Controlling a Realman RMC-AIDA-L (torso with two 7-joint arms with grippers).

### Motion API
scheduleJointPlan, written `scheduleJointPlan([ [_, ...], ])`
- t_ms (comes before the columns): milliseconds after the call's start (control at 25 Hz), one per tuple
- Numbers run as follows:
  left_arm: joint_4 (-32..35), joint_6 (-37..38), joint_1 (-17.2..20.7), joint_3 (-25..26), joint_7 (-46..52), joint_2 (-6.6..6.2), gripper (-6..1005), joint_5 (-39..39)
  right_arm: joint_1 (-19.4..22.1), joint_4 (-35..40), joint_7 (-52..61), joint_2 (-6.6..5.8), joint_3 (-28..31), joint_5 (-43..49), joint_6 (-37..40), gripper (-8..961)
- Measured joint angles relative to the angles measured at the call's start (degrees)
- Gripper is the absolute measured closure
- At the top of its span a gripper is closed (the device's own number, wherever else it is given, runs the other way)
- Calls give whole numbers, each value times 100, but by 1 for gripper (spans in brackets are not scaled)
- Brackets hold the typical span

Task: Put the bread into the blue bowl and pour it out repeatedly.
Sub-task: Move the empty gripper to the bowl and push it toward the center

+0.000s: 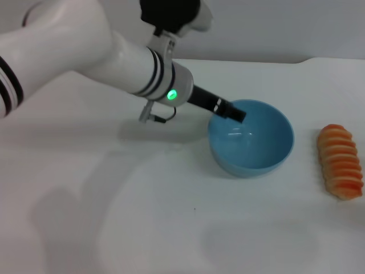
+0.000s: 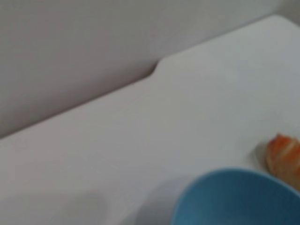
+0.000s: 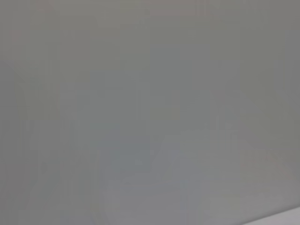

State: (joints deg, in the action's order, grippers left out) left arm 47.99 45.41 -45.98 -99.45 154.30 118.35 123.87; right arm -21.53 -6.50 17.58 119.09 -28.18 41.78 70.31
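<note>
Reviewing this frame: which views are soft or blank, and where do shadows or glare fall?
Head view: fairly sharp; glare streaks inside the blue bowl, soft arm shadows on the table, left gripper at the bowl's rim. Left wrist view: soft, bowl and bread blurred at the frame edge. Right wrist view: featureless grey, nothing legible.

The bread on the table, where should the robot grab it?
Probably across the middle of the bread, coming straight down from above. The loaf lies flat on the white table, stripes up, its long narrow sides free, apart from the blue bowl where the left tool is.
</note>
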Motion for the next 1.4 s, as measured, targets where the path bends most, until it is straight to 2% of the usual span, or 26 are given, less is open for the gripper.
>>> scheduleJointPlan([
  [40, -76, -132, -32, -233, 14, 12, 146, -7, 0, 0, -1, 0, 13, -13, -26, 212],
  [320, -352, -509, -48, -488, 88, 41, 143, -70, -10, 0, -1, 1, 33, -46, -91, 212],
  [520, -540, -1113, -106, -1038, 497, 44, 145, -78, -19, -5, -1, 7, 32, -48, -100, 212],
  [760, -866, -1309, -244, -1114, 541, 51, 144, -83, -18, -25, -1, 10, 40, -38, -107, 213],
  [1160, -1177, -1536, -256, -1138, 545, 62, 143, -103, -24, -27, -1, 9, 32, -18, -107, 213],
  [1400, -1194, -1509, -275, -1491, 521, 67, 145, -284, -33, -18, -1, 9, 32, -17, -107, 213],
])
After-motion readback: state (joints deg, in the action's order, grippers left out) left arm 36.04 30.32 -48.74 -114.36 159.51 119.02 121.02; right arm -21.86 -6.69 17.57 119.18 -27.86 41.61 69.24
